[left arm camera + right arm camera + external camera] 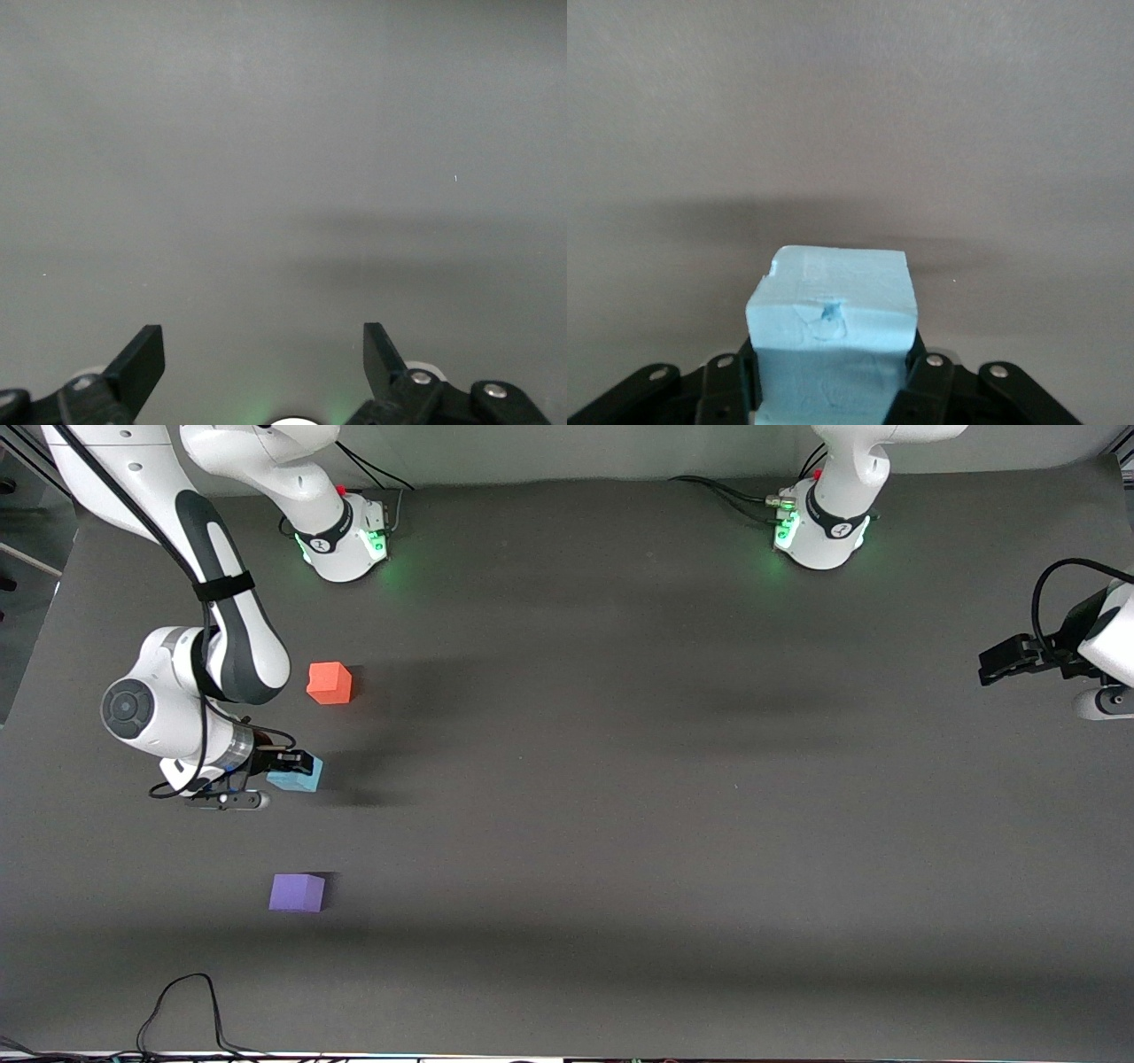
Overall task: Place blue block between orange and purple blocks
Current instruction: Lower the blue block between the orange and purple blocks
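Between the fingers of the right gripper [297, 766] sits the blue block [296, 778]. The fingers press on two sides of it, closed just as wide as the block. In the right wrist view the blue block [831, 341] fills the space between the two black fingers [926, 381], and its top has a small dent. The right gripper [831, 390] is low over the gray table [620, 824], at the right arm's end of it. The block does not touch the table but hangs clear above it.

The orange block [330, 683] sits on the table, farther from the front camera than the right gripper. The purple block [298, 892] sits on the table too, nearer to the front camera than the right gripper. The gripper and its block are between these two, apart from both.

The left gripper [997, 662] waits at the left arm's end of the table, well apart from all three blocks. In the left wrist view its fingers [142, 359] are spread wide with nothing in them, and the left gripper [263, 354] sees only bare gray table [283, 159].
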Robot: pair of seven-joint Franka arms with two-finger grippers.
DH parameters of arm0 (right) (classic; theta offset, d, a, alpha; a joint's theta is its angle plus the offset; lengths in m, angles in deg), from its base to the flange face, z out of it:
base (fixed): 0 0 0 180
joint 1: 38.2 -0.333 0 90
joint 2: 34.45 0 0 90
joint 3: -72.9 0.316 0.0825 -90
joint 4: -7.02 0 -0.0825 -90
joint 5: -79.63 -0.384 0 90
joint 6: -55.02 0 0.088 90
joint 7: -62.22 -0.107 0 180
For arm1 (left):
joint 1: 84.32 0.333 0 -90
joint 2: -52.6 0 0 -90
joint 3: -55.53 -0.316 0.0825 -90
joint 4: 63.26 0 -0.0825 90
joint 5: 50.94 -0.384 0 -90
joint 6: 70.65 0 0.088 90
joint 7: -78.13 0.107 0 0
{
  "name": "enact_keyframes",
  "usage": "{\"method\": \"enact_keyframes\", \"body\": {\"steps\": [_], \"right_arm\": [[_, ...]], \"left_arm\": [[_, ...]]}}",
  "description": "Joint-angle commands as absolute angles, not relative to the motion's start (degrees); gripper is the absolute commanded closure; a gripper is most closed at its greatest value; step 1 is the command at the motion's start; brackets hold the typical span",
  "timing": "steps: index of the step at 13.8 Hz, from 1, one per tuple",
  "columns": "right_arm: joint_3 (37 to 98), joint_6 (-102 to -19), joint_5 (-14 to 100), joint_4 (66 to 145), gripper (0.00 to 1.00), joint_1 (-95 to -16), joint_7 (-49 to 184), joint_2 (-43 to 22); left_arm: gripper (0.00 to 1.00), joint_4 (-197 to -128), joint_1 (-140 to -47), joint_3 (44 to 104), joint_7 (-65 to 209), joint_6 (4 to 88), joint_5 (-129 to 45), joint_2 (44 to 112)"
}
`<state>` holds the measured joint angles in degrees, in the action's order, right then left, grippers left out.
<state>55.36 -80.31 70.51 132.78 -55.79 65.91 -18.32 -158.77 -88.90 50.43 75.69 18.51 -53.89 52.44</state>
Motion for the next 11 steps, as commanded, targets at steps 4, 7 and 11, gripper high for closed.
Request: {"method": "enact_keyframes", "body": {"steps": [4,7,11], "right_arm": [[55.94,-85.69,70.49,133.32,0.86,-55.25,69.68,-13.36],[57.68,-86.91,70.40,133.23,0.73,-54.56,69.69,-11.51],[62.52,-87.01,70.58,133.23,0.29,-50.69,69.86,-11.51]], "left_arm": [[0.00,-157.04,-89.33,50.16,76.55,16.89,-54.19,53.04],[0.00,-157.04,-89.33,50.16,76.55,16.89,-54.19,53.04],[0.00,-157.04,-89.33,50.16,76.55,16.89,-54.19,53.04]]}}
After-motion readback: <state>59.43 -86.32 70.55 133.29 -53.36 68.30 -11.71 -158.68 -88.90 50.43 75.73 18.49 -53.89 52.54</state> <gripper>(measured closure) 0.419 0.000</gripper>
